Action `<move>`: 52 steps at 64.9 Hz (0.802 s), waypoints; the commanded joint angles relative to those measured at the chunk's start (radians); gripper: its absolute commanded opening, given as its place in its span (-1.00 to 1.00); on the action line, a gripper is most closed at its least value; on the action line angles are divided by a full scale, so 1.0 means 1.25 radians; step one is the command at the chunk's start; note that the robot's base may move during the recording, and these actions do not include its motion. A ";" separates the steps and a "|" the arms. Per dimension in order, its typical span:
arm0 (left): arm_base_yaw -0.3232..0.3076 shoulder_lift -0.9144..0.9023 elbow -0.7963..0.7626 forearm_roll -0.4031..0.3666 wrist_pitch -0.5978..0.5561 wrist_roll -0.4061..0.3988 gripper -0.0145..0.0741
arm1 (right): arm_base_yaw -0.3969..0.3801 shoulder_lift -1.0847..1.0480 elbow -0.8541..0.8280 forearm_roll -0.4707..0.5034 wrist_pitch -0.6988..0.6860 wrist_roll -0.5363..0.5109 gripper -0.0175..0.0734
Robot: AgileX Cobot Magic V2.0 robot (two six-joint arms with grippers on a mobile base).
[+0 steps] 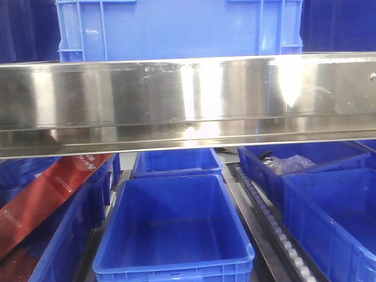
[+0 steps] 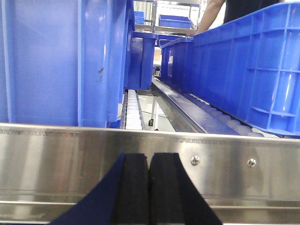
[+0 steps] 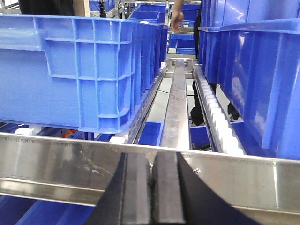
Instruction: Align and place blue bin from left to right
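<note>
Left claw (image 2: pixel 149 187) pressed together, steel rail (image 2: pixel 70 150), blue bin (image 2: pixel 56 61) beyond

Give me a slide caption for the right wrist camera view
Right hand shut before a steel rail, blue bin on the roller lane beyond.

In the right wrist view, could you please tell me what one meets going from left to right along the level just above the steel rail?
Blue bin → flat steel strip → row of white rollers → second blue crate. The shut right claw sits below, in front of the steel rail.
</note>
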 commanded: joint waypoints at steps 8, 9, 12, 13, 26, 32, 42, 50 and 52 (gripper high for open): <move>0.002 -0.004 -0.002 -0.003 -0.015 0.003 -0.92 | -0.017 -0.007 0.002 -0.019 -0.002 -0.003 -0.77; 0.002 -0.004 -0.002 -0.003 -0.015 0.003 -0.92 | -0.026 -0.009 0.003 -0.019 -0.002 -0.003 -0.77; 0.002 -0.004 -0.002 -0.003 -0.015 0.003 -0.92 | -0.054 -0.014 0.006 -0.017 -0.002 -0.003 -0.77; 0.002 -0.004 -0.002 -0.003 -0.015 0.003 -0.92 | -0.069 -0.019 0.011 -0.015 -0.002 -0.003 -0.77; 0.002 -0.004 -0.002 -0.003 -0.015 0.003 -0.92 | -0.194 -0.116 0.101 0.013 -0.035 -0.003 -0.77; 0.002 -0.004 -0.002 -0.003 -0.015 0.003 -0.92 | -0.216 -0.174 0.167 0.018 -0.046 -0.003 -0.77; 0.002 -0.004 -0.002 -0.003 -0.015 0.003 -0.92 | -0.221 -0.211 0.253 0.018 -0.076 -0.003 -0.77; 0.002 -0.004 -0.002 -0.003 -0.015 0.003 -0.92 | -0.221 -0.211 0.264 0.018 -0.093 -0.003 -0.77; 0.002 -0.004 -0.002 -0.003 -0.015 0.003 -0.92 | -0.221 -0.211 0.264 0.018 -0.094 -0.003 -0.77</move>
